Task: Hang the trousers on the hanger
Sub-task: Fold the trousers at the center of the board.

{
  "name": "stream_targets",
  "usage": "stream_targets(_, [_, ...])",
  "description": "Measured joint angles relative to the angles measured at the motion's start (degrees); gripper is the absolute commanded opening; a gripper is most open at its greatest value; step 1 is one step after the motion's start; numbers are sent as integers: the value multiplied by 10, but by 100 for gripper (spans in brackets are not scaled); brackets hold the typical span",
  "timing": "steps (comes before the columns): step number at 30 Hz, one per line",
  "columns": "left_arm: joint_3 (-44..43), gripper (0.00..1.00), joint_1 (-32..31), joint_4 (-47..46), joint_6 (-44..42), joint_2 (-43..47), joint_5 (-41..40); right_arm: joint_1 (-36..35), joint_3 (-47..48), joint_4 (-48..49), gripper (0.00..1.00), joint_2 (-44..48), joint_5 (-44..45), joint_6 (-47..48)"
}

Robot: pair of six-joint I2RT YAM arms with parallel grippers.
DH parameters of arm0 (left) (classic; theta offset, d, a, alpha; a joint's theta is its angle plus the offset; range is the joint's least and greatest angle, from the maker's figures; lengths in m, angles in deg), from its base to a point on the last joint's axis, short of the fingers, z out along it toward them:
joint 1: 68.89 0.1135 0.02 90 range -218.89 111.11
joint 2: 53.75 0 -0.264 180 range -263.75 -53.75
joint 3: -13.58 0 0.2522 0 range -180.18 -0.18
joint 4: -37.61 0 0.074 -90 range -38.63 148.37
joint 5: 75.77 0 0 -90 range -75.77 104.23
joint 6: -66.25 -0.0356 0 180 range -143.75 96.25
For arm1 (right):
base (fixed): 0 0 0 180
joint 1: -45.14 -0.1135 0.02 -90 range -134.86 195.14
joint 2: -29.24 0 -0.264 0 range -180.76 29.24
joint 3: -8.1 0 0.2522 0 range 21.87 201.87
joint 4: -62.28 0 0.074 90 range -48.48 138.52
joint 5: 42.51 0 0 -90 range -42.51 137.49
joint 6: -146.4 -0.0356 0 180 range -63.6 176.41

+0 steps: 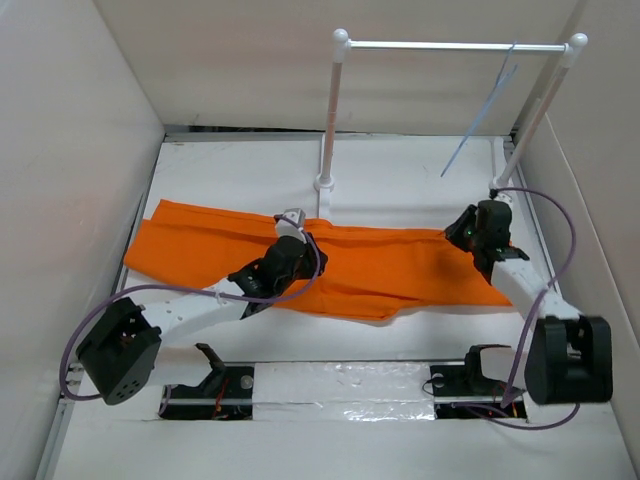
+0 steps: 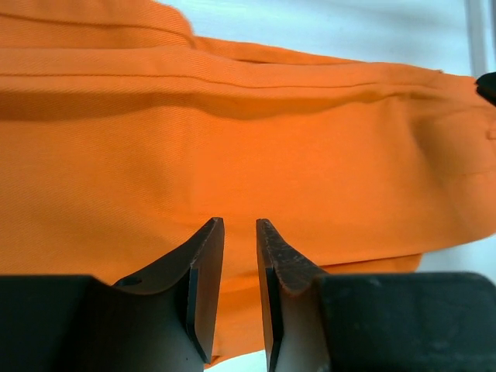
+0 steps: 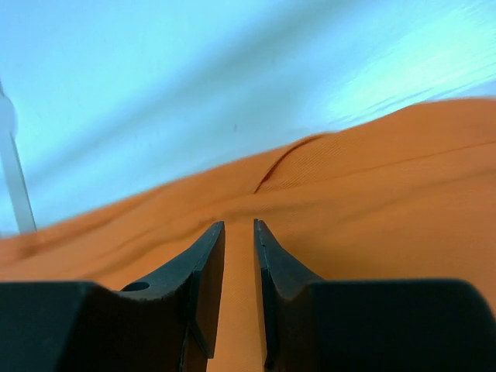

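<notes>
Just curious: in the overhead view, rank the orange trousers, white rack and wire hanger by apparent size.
Largest: the trousers.
Next: the rack.
Smallest: the hanger, though it hangs nearly edge-on, so its look may understate it.

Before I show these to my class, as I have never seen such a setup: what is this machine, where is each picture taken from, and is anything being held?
This is a robot with two arms bolted at the near edge of a white table. The wide picture comes from a fixed camera above and behind the arms. The other two come from a small camera on each wrist, looking out past that arm's own gripper. Orange trousers lie spread across the table. A thin wire hanger hangs on the white rack at the back. The left gripper and the right gripper are both low over the trousers, their fingers almost together. Whether either pinches cloth cannot be told.
</notes>
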Motion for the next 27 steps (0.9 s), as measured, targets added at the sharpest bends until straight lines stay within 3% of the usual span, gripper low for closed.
stream_targets(3, [0, 22, -16, -25, 0, -12, 7, 28, -45, 15, 28, 84, 12, 8])
stream_targets(5, [-2, 21, -28, -31, -1, -29, 10, 43, -55, 14, 28, 80, 9, 20])
stream_targets(11, [-3, 22, -39, -29, -3, -43, 15, 11, -2, -15, 27, -98, 5, 59])
stream_targets(19, [-3, 22, -38, -26, -9, 5, 7, -18, 175, -68, 27, -230, 9, 104])
stream_targets(23, [-3, 22, -31, -19, -12, 9, 7, -19, 239, -104, 24, -284, 4, 123])
stream_targets(27, [-3, 22, -13, -16, -14, 11, 9, -19, 234, -98, 23, -271, -21, 129])
